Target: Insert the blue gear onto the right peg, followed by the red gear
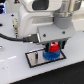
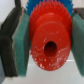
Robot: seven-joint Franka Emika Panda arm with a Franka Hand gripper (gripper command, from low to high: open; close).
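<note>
Over the plate's (image 1: 31,58) right-hand end on the desk (image 1: 15,70), the gripper (image 2: 44,42) has its jaws closed on the red gear (image 2: 49,44), bright, toothed, hollow-hubbed, directly above the wider blue gear (image 1: 51,56).

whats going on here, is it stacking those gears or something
The arm's gripper is closed around the red gear, holding it just above the blue gear. The blue gear already sits on the grey plate. Whether the red gear is seated on the peg yet can't be told; the peg is hidden.
</note>
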